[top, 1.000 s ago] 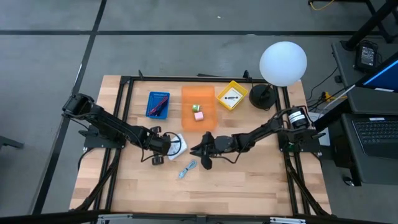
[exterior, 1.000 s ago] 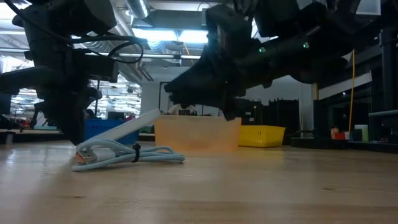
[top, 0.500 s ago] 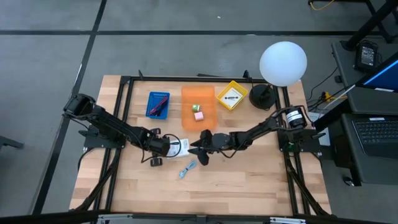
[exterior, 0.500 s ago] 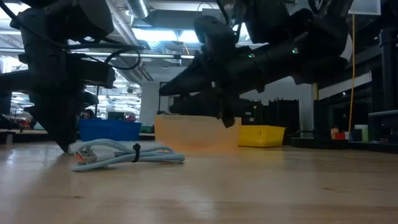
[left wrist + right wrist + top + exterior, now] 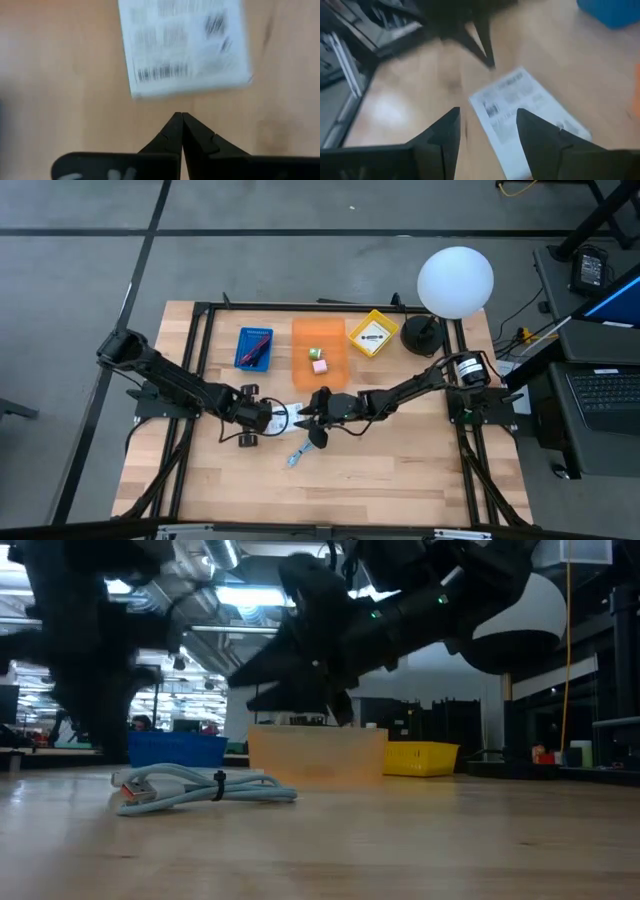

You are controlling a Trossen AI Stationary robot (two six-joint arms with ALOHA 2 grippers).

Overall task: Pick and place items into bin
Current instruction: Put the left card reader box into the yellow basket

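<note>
Even overhead light falls on the bench [image 5: 400, 470] in the high view, with soft, short shadows under the arms and no glare on the wood; the white globe lamp [image 5: 455, 281] reads as the brightest thing there. The low view looks into bright ceiling lights [image 5: 255, 595], so both arms show as near-black silhouettes, and the left arm is smeared by motion. The light-blue cord [image 5: 200, 786] is sharp; the near bench surface is soft. Both wrist views are blurred: the white printed packet [image 5: 184, 45] has unreadable streaked print in the left one, and the right one is smeared throughout.
</note>
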